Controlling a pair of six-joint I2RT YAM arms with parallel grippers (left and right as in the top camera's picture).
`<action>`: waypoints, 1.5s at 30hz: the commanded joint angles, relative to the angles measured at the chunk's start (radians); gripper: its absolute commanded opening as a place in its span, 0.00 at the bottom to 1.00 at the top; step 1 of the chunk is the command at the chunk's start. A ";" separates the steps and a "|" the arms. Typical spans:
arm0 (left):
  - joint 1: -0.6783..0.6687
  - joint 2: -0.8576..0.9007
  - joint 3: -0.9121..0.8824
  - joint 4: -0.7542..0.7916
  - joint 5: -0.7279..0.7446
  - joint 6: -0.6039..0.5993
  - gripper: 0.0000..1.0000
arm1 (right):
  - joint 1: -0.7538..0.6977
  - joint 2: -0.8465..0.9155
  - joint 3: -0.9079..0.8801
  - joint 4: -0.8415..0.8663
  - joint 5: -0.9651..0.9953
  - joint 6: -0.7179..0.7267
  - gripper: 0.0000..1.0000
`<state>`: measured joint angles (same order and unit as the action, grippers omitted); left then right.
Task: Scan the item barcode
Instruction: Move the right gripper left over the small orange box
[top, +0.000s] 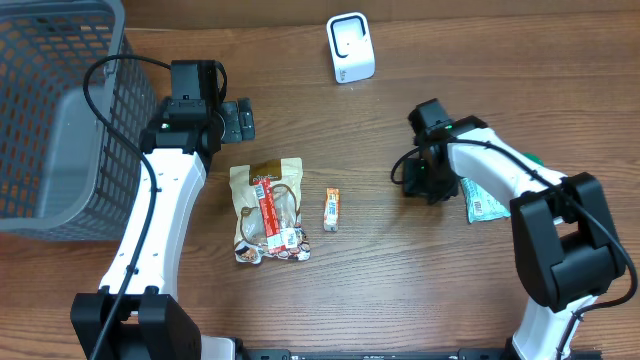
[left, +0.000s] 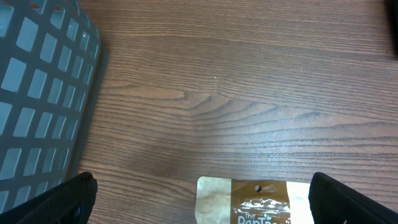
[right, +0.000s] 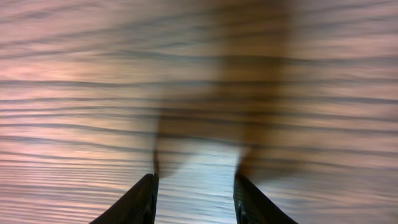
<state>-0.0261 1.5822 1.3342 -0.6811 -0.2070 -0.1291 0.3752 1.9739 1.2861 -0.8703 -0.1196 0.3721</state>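
While the left gripper (top: 238, 120) stands wide open near the brown snack bag (top: 268, 210), the right gripper (right: 196, 198) hangs over the table (top: 400, 290), fingers a little apart, holding nothing.

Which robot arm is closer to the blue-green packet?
Right. The right gripper hangs just beside the teal packet; the left gripper is far across the table, by the basket.

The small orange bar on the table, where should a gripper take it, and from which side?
Take the small orange bar across its narrow width, near the middle, coming straight down from above. It lies flat and slim, with bare table along both long edges, so fingers probably fit there; the snack bag lies apart from it.
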 joint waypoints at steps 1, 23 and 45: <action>0.000 0.000 0.010 0.003 -0.010 -0.006 1.00 | 0.071 -0.024 -0.006 0.025 -0.066 0.060 0.38; 0.000 0.000 0.010 0.003 -0.010 -0.006 1.00 | 0.316 -0.127 0.002 0.226 -0.050 0.280 0.49; 0.000 0.000 0.010 0.003 -0.010 -0.006 1.00 | 0.407 -0.115 -0.020 0.303 0.044 0.280 0.52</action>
<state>-0.0261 1.5822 1.3342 -0.6811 -0.2070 -0.1291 0.7666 1.8645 1.2739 -0.5770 -0.1043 0.6506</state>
